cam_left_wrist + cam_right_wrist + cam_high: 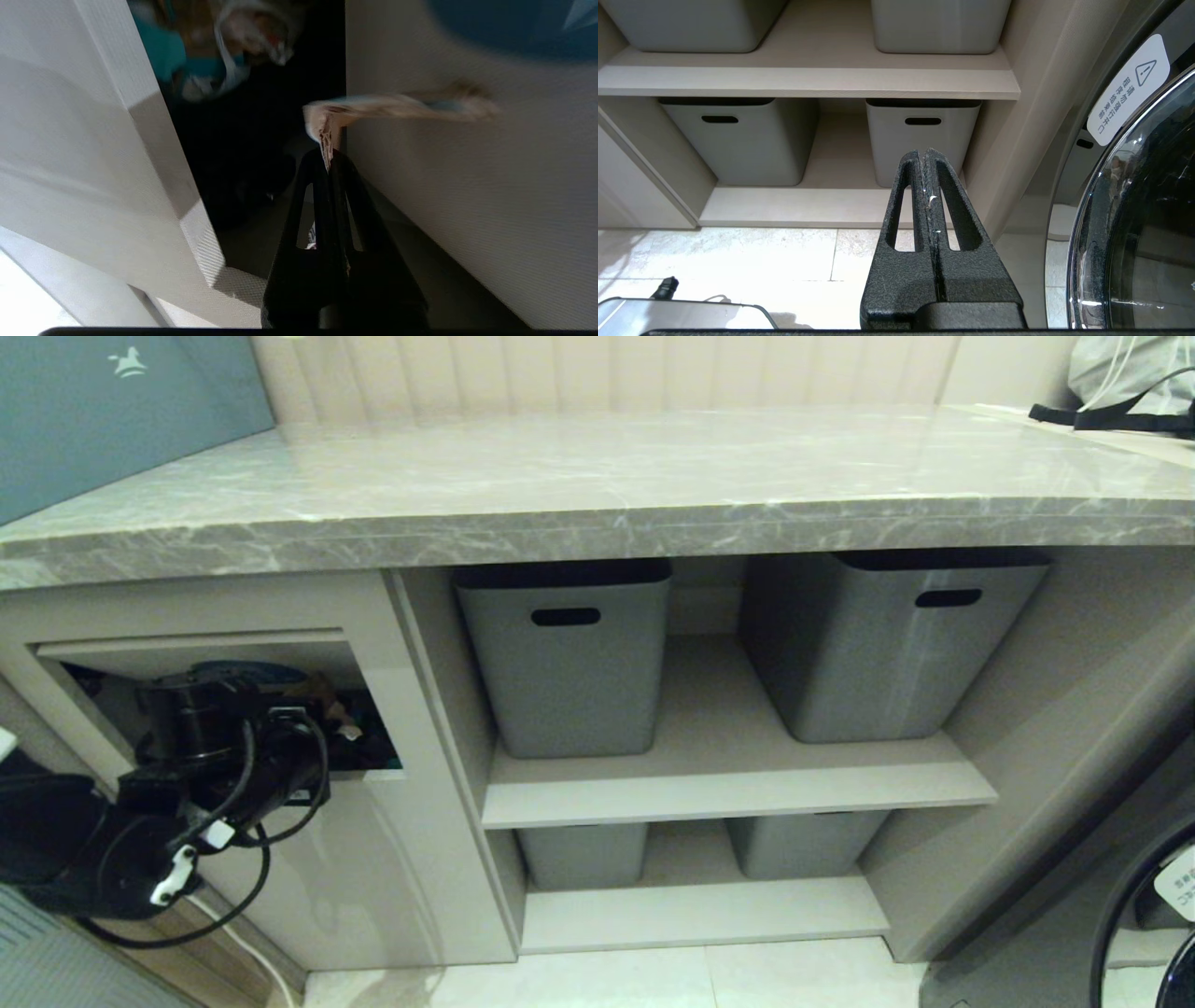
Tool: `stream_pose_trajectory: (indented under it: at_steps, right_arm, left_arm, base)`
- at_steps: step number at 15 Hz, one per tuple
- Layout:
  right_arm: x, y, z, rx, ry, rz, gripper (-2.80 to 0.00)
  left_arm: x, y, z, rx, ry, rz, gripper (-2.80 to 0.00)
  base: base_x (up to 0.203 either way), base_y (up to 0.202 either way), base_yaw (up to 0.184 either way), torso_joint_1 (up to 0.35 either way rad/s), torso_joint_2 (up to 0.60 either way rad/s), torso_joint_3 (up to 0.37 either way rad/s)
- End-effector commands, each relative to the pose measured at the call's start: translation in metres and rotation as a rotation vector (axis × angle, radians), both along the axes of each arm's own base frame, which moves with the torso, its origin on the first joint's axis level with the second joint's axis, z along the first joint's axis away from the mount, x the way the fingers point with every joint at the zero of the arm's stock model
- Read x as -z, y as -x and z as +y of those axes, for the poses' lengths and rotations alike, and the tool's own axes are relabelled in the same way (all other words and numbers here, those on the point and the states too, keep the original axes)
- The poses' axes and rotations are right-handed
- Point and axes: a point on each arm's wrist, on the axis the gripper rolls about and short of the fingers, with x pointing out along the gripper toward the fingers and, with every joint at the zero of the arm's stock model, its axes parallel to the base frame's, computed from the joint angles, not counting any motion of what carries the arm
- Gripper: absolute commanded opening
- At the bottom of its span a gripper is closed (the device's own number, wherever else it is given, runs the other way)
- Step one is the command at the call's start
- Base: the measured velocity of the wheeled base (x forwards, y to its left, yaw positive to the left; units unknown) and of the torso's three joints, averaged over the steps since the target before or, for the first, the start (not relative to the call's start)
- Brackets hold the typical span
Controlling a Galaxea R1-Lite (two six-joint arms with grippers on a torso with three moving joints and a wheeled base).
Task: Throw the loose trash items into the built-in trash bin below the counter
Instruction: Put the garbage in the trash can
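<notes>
4 grey tubs (567, 663) w/ slot handles on 2 shelves (738, 793), washer door (1134, 224) at right, tiled floor (738, 261)

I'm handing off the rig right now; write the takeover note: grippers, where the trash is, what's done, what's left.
Left gripper: shut on a crumpled cream-and-turquoise paper scrap, reaching into the opening of the beige built-in trash bin, flap pushed in.
Right gripper: shut, empty, parked low facing the lower grey tubs.
Done: grey marble counter shows no scraps; some trash already lies in the bin.
Left: release this scrap, withdraw the arm.
</notes>
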Motion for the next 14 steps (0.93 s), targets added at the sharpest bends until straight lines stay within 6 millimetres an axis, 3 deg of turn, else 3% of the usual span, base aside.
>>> stream_pose_trajectory:
  at_steps: [1,10,14]
  right_arm:
    - [0.000,0.000,0.000,-0.002,0.000,-0.001,-2.80]
    - [0.000,0.000,0.000,-0.002,0.000,-0.001,-2.80]
    - [0.000,0.000,0.000,-0.002,0.000,-0.001,-2.80]
  left_arm:
    - [0.009,-0.008,-0.007,0.009,0.017,0.015,-2.80]
    - [0.003,-0.029,-0.001,-0.099,0.176,-0.041,-2.80]
    - [0.004,-0.028,-0.001,-0.125,0.248,-0.042,-2.80]
  base:
    - [0.000,0.000,0.000,0.000,0.00,0.000]
    - [0.000,0.000,0.000,0.000,0.00,0.000]
    - [0.000,0.000,0.000,0.000,0.00,0.000]
